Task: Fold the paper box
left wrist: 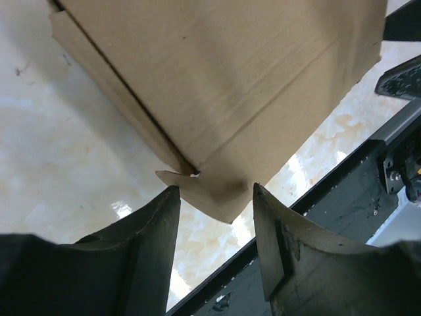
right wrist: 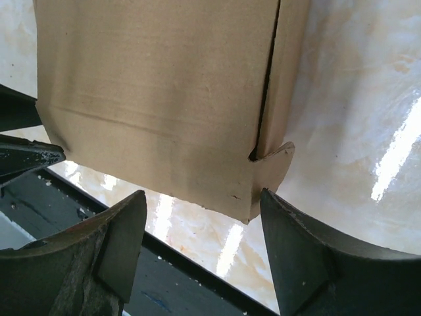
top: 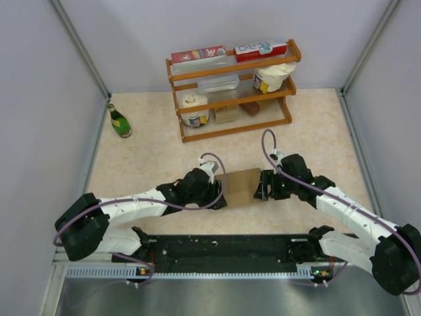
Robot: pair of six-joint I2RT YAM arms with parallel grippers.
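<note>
Brown paper box (top: pixel 241 185) — partly folded, seam open

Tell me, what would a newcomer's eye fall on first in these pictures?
The brown cardboard box, partly folded, is in the middle, between the left hand and the right hand, both open at its corners. Behind stands a wooden rack with red cartons on top, and a green bottle at far left.

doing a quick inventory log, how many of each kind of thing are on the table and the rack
paper box: 1
green bottle: 1
wooden rack: 1
red cartons: 2
white tubs: 2
clear container: 1
brown blocks: 2
total: 10
</note>
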